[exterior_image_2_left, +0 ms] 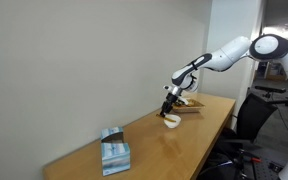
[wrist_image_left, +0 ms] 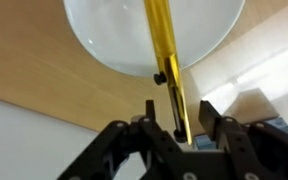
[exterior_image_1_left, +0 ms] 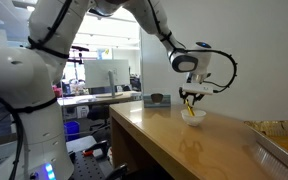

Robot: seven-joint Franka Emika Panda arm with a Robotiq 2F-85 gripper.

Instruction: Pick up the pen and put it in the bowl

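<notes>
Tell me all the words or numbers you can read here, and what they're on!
No text can be read anywhere.
The pen, between the open fingers: no writing shows.
The bowl: plain white, no marks.
The box: any print is too small and blurred to read.

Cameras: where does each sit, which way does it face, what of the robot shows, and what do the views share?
Exterior view: low beside the robot base, looking along the table toward the bowl; arm and gripper show.
Exterior view: farther off, looking along the wall at the table; the arm enters from the right.
Wrist view: looks down past the fingers at the pen over the bowl.
Shared: all three show the bowl.
</notes>
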